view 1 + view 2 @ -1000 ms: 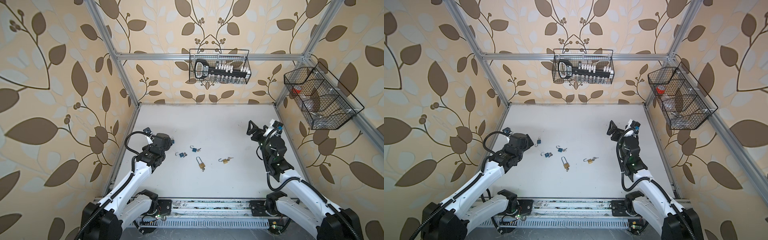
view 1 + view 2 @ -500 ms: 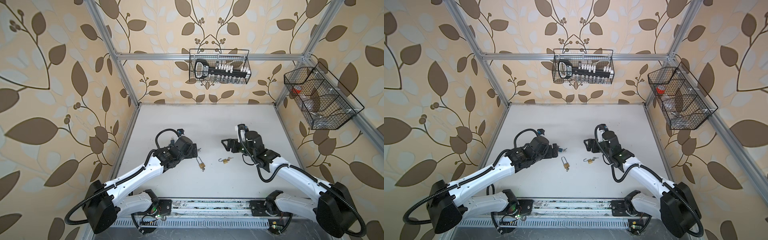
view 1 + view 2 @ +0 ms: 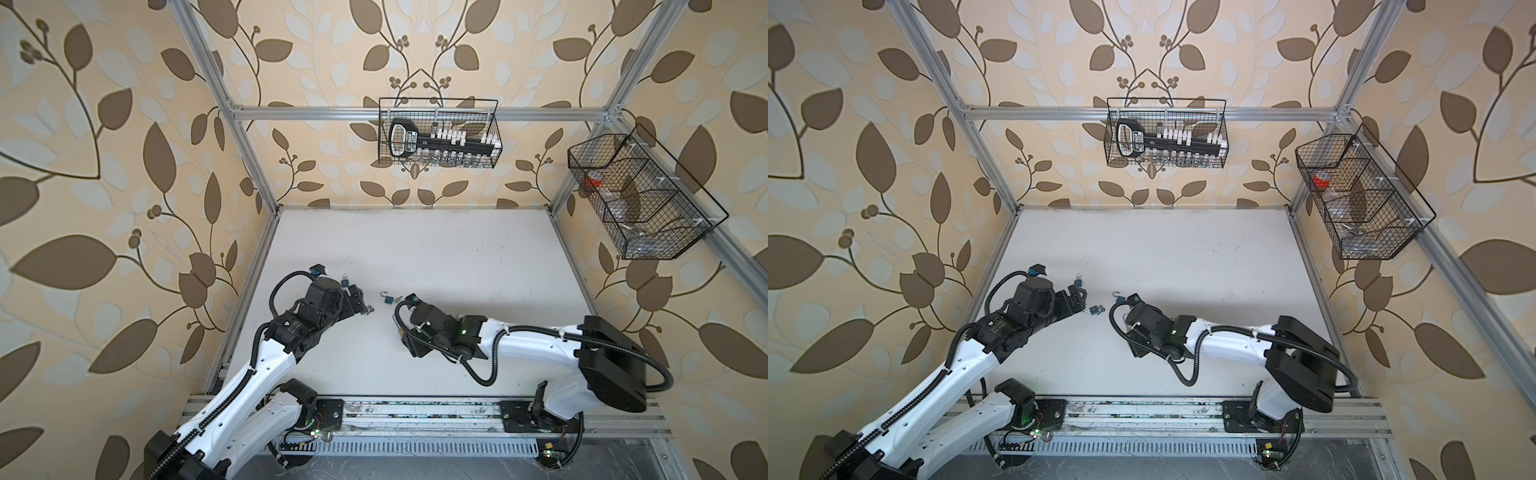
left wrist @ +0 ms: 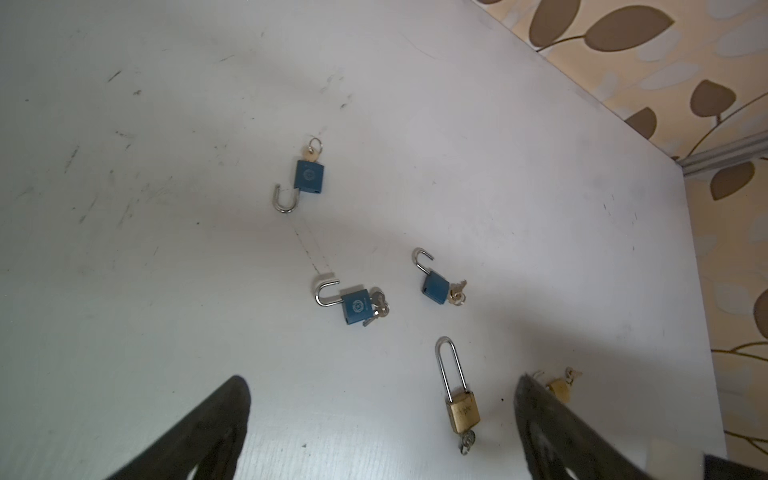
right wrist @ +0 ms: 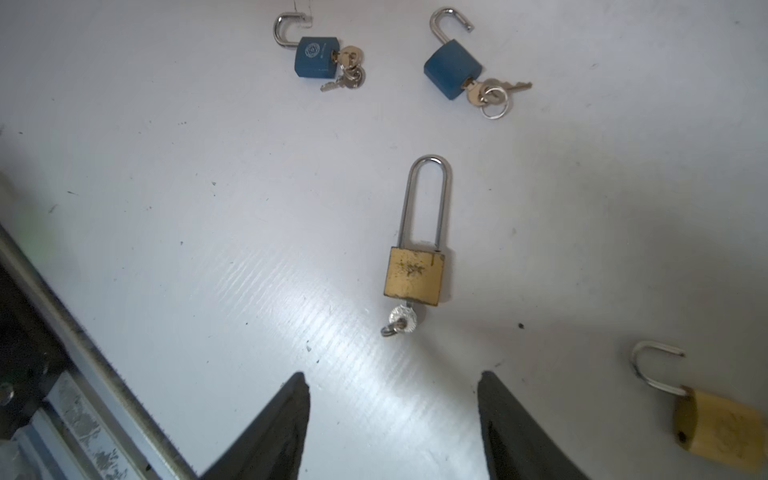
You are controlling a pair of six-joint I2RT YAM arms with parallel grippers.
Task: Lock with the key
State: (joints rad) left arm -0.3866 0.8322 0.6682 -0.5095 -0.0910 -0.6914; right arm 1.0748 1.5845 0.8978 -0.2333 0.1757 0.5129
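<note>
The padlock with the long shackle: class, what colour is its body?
The long-shackle padlock has a brass-yellow body, clearest in the right wrist view.

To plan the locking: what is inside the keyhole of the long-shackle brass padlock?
A silver key sits in the brass padlock; only its head and small ring show. The blade is hidden inside the lock body.
</note>
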